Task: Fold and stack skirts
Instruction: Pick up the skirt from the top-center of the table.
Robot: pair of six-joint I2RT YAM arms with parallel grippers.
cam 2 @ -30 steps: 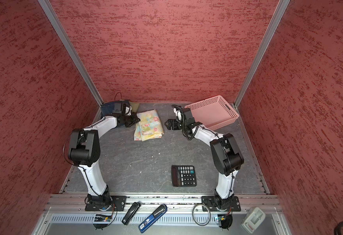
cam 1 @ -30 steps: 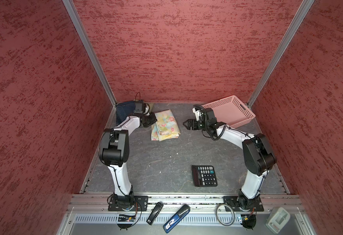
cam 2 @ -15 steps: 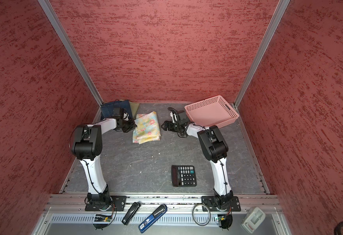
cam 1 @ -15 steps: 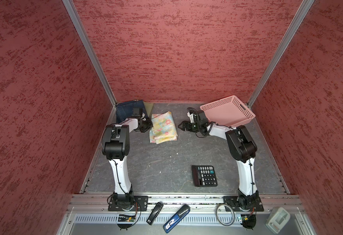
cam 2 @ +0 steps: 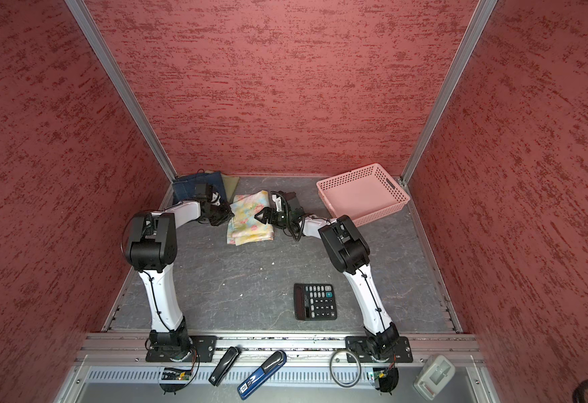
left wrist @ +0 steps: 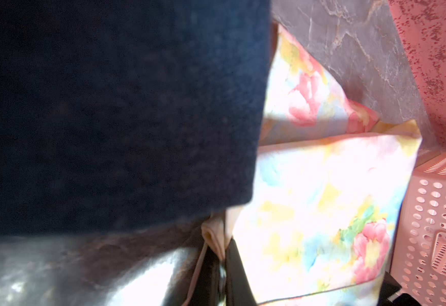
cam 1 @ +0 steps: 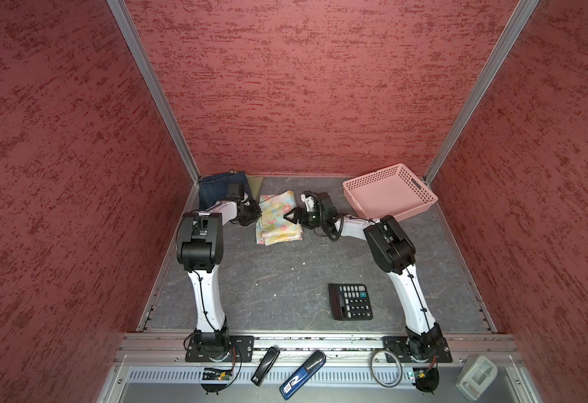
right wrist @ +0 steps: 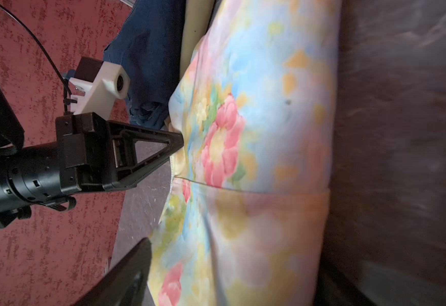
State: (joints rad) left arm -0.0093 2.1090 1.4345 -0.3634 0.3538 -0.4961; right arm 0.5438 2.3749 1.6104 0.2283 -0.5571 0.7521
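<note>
The pastel floral skirt (cam 1: 278, 218) (cam 2: 250, 219) lies folded at the back of the table. My left gripper (cam 1: 257, 218) (cam 2: 229, 218) is at its left edge, shut on a fold of its hem (left wrist: 218, 238). In the right wrist view that gripper's tip (right wrist: 177, 140) touches the floral skirt (right wrist: 256, 159). My right gripper (cam 1: 286, 217) (cam 2: 258, 216) is at the skirt's right edge, open, with cloth between its spread fingers (right wrist: 132, 270). The denim skirt (cam 1: 215, 186) (left wrist: 110, 106) lies in the back left corner, over the olive skirt (cam 1: 255, 182), of which only a corner shows.
A pink perforated basket (cam 1: 390, 195) (left wrist: 433, 225) stands at the back right. A black calculator (cam 1: 350, 301) lies front right on the grey table (cam 1: 268, 279). Red walls close in on three sides. Small tools (cam 1: 301, 375) lie on the front rail.
My right gripper has moved left up to the floral skirt's right edge and its jaws have narrowed a little. The left gripper, still shut, has drawn the skirt slightly toward the front.
</note>
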